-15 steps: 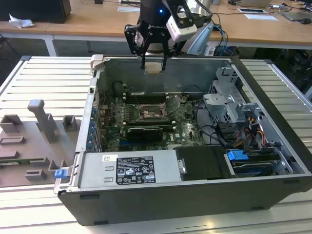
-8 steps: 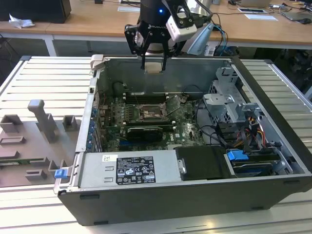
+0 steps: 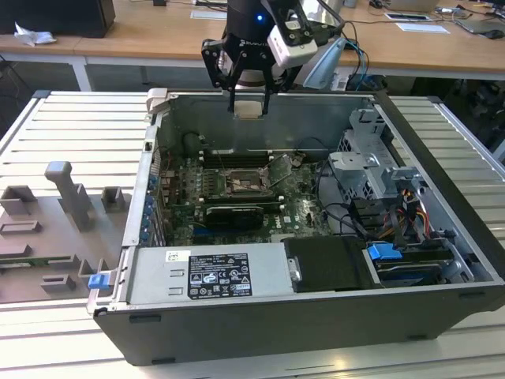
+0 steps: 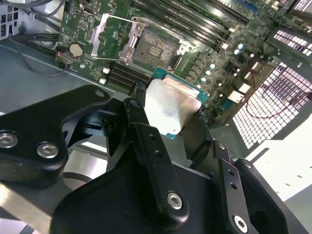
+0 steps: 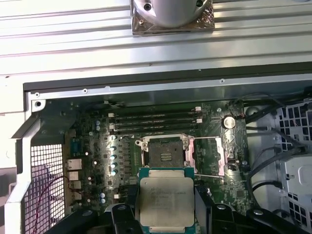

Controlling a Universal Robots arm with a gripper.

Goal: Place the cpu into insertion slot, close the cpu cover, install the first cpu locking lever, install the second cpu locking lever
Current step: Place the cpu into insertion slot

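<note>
Exterior view: pincer clamped on the cpu, hanging above the open computer case. First wrist view: insertion slot uncovered below the pincer, cpu cover flipped open beside the slot

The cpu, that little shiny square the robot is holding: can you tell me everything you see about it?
The cpu is a flat square chip: pale silvery metal top with faint print, thin green edge around it. The black gripper clamps two opposite sides. It hangs level, metal side up, above the open computer case, apart from the empty insertion slot, not yet placed.
</note>
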